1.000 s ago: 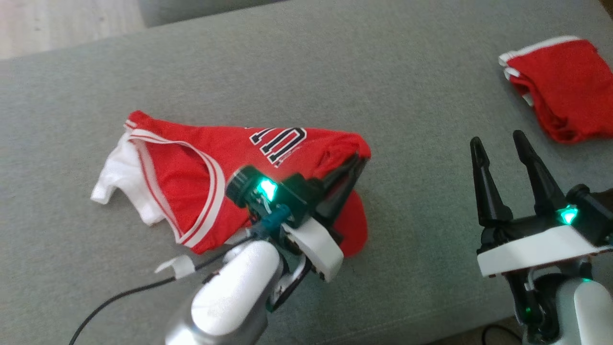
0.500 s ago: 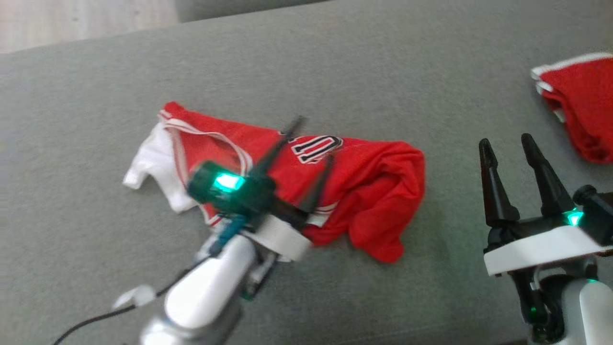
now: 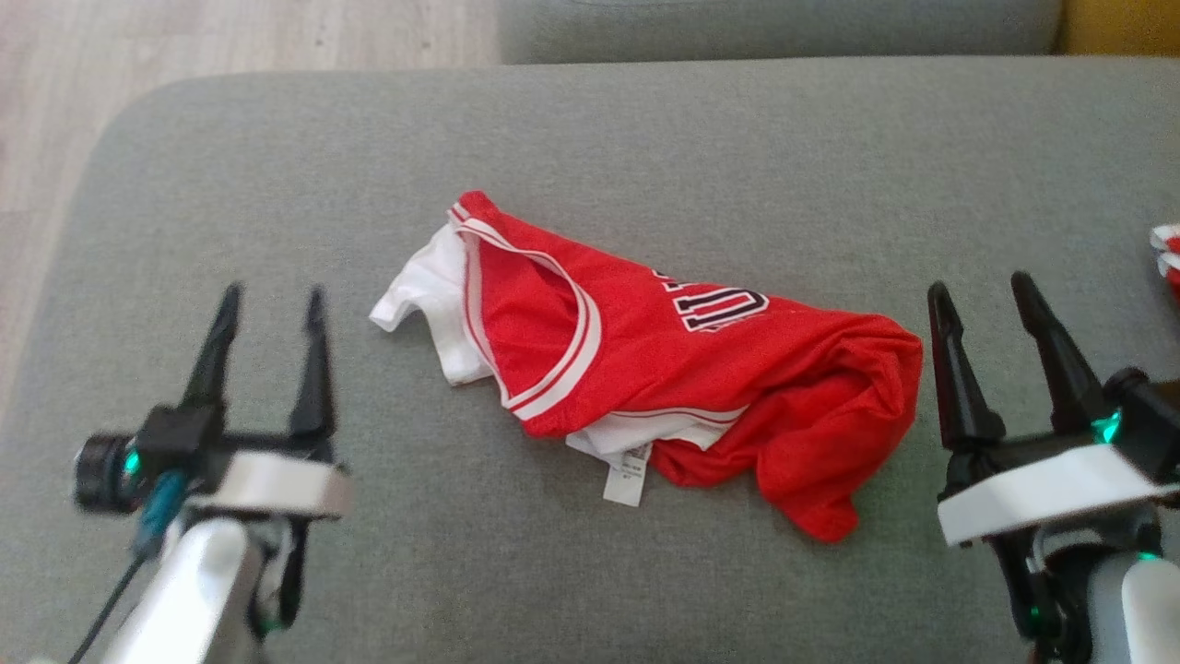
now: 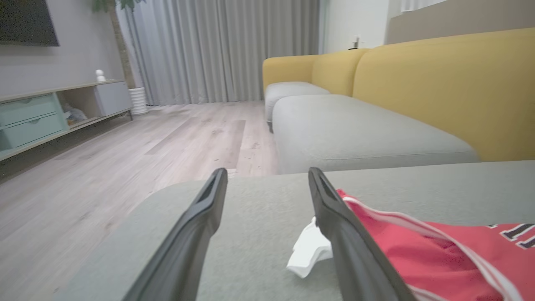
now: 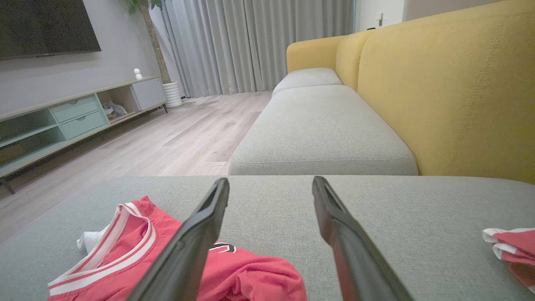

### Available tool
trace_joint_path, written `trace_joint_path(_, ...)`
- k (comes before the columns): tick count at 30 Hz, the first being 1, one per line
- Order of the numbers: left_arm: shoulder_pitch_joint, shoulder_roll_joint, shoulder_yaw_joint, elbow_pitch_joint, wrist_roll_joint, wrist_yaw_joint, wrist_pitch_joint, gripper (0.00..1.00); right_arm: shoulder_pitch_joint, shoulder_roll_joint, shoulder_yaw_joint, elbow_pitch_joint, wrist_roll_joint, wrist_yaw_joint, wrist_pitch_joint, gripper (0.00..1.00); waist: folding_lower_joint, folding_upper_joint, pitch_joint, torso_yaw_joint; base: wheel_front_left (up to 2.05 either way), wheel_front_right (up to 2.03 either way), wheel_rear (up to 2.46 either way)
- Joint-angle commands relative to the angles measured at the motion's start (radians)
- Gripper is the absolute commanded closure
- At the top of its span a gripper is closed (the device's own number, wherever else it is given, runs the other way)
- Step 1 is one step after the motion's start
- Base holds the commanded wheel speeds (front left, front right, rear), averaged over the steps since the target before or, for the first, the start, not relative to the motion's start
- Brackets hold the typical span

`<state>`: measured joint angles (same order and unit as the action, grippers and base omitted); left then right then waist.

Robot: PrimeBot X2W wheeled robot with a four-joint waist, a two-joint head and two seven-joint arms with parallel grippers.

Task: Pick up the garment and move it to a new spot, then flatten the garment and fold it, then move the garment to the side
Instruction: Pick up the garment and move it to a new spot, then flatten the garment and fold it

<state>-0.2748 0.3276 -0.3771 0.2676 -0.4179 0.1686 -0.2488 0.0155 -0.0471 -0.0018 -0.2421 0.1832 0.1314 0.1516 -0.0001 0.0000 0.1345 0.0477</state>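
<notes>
Garment (image 3: 664, 369), a red jersey with white trim, lay crumpled mid-way across the grey seat cushion (image 3: 737, 138). Its right end was bunched, and a white inner layer and label (image 3: 627, 475) poked out. Left end effector (image 3: 273, 293) hovered well left of it, fingers spread wide, holding nothing. Right end effector (image 3: 980, 284) sat just beside the bunched right end, also wide open and empty.

Judged step: placement looked done, flattening not yet begun. Next move likely called for each end effector to drop onto an opposite end of the jersey, pinch the fabric and pull apart. The bunched folds on the right risked a double-layer grab.

Head view gave the garment's whole outline and the spacing of both end effectors. Left wrist view added the white corner just beside its own right finger, plus a yellow sofa back (image 4: 439, 92). Right wrist view showed a second red piece (image 5: 510, 246) far right on the cushion, barely clipped in head view.
</notes>
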Motion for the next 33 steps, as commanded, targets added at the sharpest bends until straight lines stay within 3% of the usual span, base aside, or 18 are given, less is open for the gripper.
trace_joint_path(1, -0.015, 0.038, 0.051, -0.032, -0.009, 0.006, -0.010, 0.00, -0.008, -0.003, 0.022, -0.039, -0.004, -0.001, 0.003, 0.00, 0.0001, 0.0000, -0.011, 0.009, 0.00, 0.00, 0.00)
trace_joint_path(17, 0.191, 0.107, 0.047, -0.178, -0.063, 0.028, 0.124, 0.00, 0.109, -0.003, 0.020, -0.036, 0.025, -0.001, 0.005, 0.00, 0.0001, 0.0000, -0.090, -0.027, 0.00, 0.00, 0.00)
trace_joint_path(33, 0.214, 0.123, 0.040, -0.218, -0.068, 0.043, 0.145, 0.00, 0.120, -0.003, 0.025, -0.047, 0.035, -0.001, 0.011, 0.00, 0.0001, 0.0000, -0.087, -0.027, 0.00, 0.00, 0.00)
